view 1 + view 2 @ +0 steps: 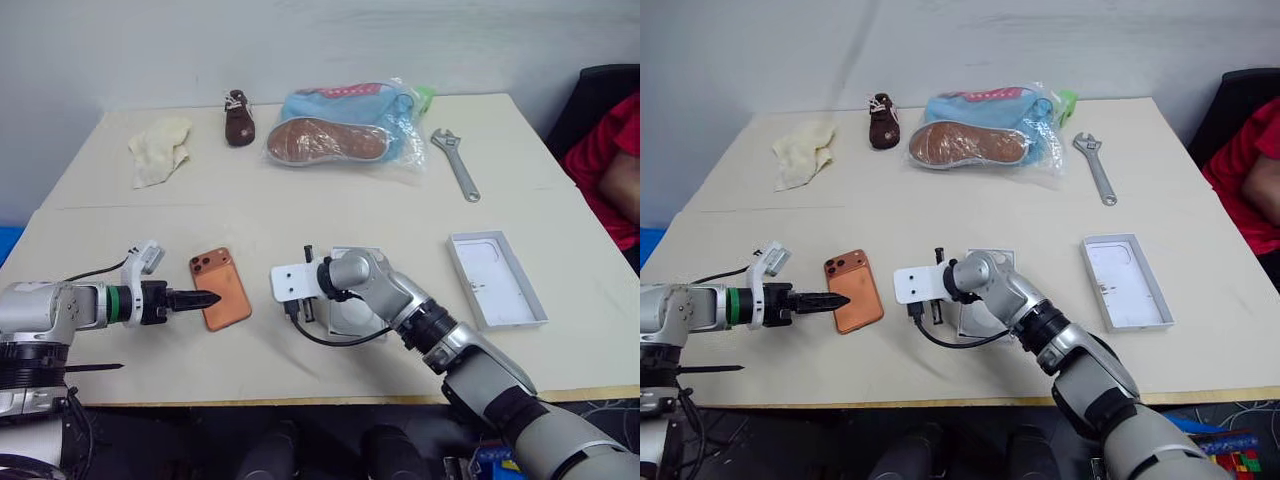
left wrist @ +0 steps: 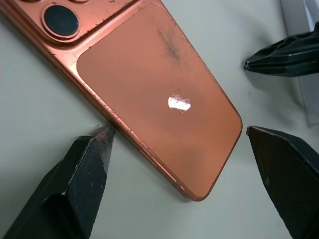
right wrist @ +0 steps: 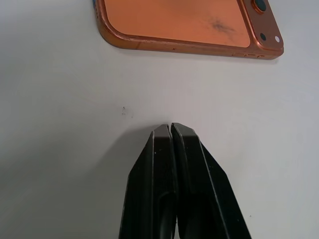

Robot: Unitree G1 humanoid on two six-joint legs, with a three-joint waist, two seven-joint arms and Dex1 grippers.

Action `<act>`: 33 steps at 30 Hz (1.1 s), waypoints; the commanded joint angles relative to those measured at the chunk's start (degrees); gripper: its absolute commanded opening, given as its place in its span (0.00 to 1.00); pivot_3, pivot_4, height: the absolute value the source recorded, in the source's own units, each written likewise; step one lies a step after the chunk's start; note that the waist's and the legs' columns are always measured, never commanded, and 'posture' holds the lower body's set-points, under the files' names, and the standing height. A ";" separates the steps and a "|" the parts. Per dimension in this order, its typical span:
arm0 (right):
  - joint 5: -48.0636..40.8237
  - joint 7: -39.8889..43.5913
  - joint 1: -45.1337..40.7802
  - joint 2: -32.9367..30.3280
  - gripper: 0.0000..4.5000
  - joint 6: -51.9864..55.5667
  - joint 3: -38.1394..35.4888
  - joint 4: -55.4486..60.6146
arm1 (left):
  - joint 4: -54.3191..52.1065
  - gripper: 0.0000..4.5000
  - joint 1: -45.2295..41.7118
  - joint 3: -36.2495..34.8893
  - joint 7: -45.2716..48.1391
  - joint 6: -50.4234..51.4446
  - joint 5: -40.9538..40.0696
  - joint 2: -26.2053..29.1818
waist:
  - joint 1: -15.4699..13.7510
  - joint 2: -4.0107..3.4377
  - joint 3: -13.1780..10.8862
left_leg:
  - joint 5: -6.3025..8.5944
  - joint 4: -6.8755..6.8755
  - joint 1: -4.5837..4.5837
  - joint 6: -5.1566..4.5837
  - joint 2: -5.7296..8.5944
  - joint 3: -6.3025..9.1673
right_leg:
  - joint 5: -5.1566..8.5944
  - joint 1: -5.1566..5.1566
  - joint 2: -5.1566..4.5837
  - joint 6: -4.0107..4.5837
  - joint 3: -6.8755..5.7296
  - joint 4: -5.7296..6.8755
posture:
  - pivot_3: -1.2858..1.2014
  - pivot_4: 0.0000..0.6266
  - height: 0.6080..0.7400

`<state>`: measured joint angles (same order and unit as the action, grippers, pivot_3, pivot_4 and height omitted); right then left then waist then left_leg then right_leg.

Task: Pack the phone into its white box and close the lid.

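From my head, the phone (image 1: 219, 289) lies back-up on the table (image 1: 300, 215), my left gripper (image 1: 203, 298) at its near edge; the lid (image 1: 497, 279) sits well to the right.

Left wrist: my fingers (image 2: 79, 189) spread wide around the phone's end — nothing gripped.

Right wrist: my right gripper (image 3: 169, 132) pressed together, empty, near the phone.

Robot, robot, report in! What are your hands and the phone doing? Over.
Left gripper open around phone. Right gripper shut, beside it. Phone flat on table, unpacked.
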<state>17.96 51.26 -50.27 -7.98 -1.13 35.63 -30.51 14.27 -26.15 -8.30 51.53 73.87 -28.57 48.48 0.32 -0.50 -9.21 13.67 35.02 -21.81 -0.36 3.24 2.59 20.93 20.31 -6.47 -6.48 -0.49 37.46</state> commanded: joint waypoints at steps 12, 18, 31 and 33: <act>2.00 -0.64 -2.47 4.49 0.01 -4.13 -0.01 -7.16 | 0.75 1.00 -4.36 6.33 -9.06 6.80 0.99 -16.69 | -0.61 -0.07 0.20 | 0.23 -0.22 0.72 0.37 0.10 0.36 | 0.07 -0.88 0.03 0.09 -0.09 -0.39 | 0.52 0.24 1.00; 1.80 0.09 -1.43 3.34 0.01 -3.95 -0.85 -6.25 | 0.85 1.00 -4.60 4.46 -8.81 10.97 -0.94 -18.28 | -0.16 0.11 0.31 | 0.30 -0.24 0.70 0.46 0.08 0.35 | 0.09 -0.87 0.13 0.04 -0.08 -0.48 | 0.52 0.24 1.00; -1.29 2.11 2.54 0.25 0.00 -3.12 -3.32 1.66 | 2.47 0.46 -5.36 2.29 -3.89 12.00 -4.75 -11.24 | 0.22 0.68 0.17 | 0.45 -0.54 0.56 0.61 -0.04 0.34 | 0.10 -0.75 0.10 0.01 -0.04 -0.97 | 0.52 0.24 1.00; -4.56 3.70 3.89 0.24 0.00 -0.83 -5.58 6.17 | 1.67 0.32 -5.17 2.05 -2.23 13.04 -6.49 -9.98 | 0.36 1.01 -0.03 | 0.39 -0.58 0.47 0.78 -0.09 0.35 | 0.11 -0.68 0.12 0.02 -0.05 -0.99 | 0.52 0.24 1.00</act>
<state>16.12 53.58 -46.56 -7.66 -3.27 32.20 -28.24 16.22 -32.43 -7.91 48.01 84.55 -33.58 38.11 0.67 0.51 -9.24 14.05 34.41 -21.45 0.46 3.11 2.93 21.04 19.65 -6.34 -6.45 -0.54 36.44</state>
